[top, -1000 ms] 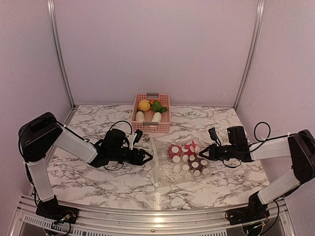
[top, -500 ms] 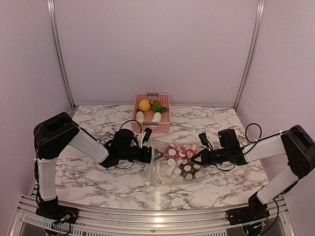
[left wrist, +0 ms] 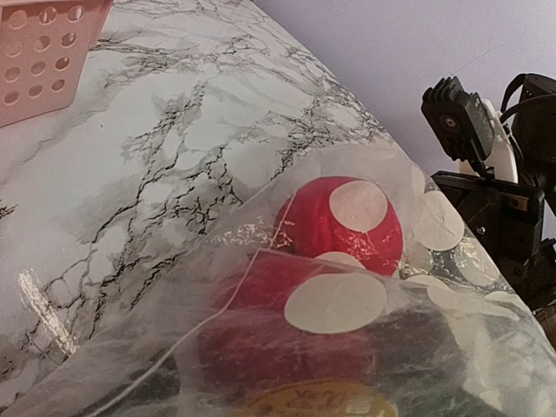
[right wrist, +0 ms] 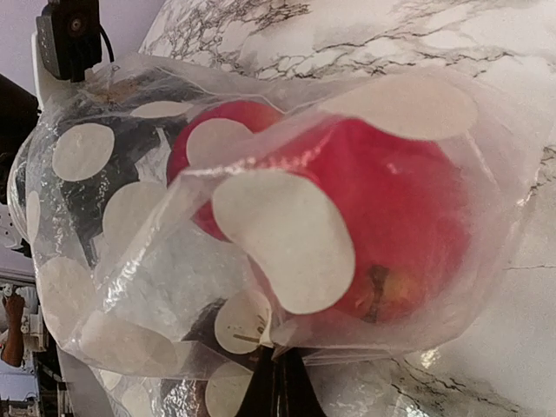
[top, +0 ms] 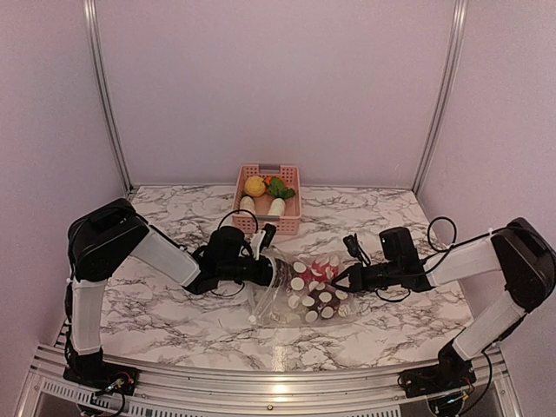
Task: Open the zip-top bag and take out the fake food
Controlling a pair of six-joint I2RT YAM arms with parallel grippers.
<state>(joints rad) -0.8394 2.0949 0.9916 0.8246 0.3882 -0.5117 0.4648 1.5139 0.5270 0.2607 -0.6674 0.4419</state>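
Note:
The zip-top bag (top: 306,291), clear with white dots, lies bunched on the marble table between my two grippers. Fake food shows through it: a red apple (right wrist: 391,226) and a second red piece (right wrist: 217,130) in the right wrist view, red pieces (left wrist: 339,230) in the left wrist view. My right gripper (top: 340,280) is shut on the bag's right edge, its black fingertips (right wrist: 280,387) pinching the plastic. My left gripper (top: 271,271) is pushed against the bag's left end. Its fingers are hidden under the plastic in the left wrist view.
A pink basket (top: 267,228) stands behind the bag at the back of the table, holding yellow, green and white food pieces; its corner (left wrist: 43,52) shows in the left wrist view. The right arm (left wrist: 495,191) sits just to the right of the bag.
The left gripper has moved right, up to and into the bag's left end. The right gripper has moved left with the bag's edge, and the bag has bunched up and shifted left.

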